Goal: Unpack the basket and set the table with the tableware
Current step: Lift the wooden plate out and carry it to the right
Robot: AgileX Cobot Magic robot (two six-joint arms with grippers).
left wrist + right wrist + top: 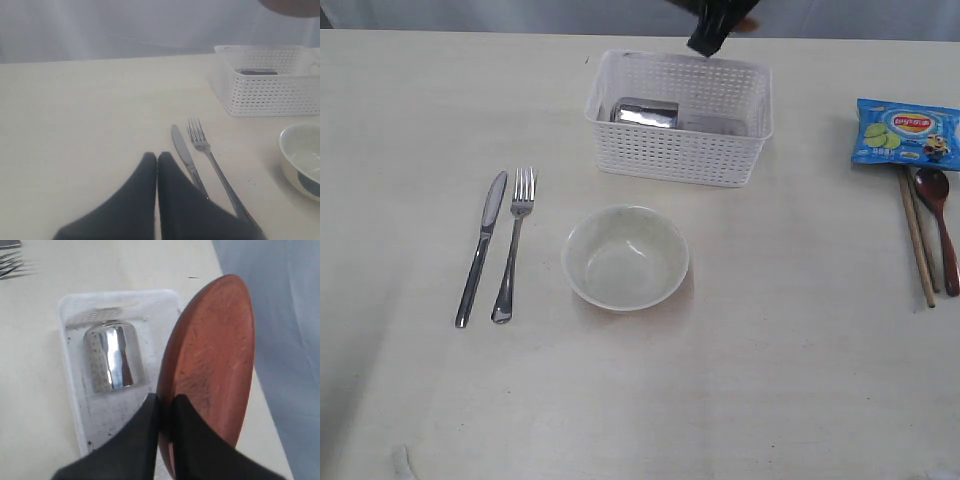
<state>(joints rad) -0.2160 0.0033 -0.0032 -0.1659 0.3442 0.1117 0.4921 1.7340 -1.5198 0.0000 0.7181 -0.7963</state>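
Note:
The white basket [678, 150] stands at the back middle of the table [770, 380], with the steel cup [644, 113] lying on its side inside. My right gripper [166, 402] is shut on the rim of the small brown plate [215, 360], held on edge above the basket [100, 415] and the cup [110, 357]; in the exterior view only its dark tip [708, 38] shows. The knife [482, 245] and fork [514, 250] lie left of the cream bowl [626, 256]. Chopsticks [917, 235] and spoon [940, 215] lie at the right. My left gripper [157, 159] hovers shut and empty well short of the knife [186, 157].
A blue snack packet [906, 134] lies at the back right, just above the chopsticks and spoon. In the left wrist view the fork [212, 160], basket [270, 87] and bowl [302, 160] sit beyond the fingers.

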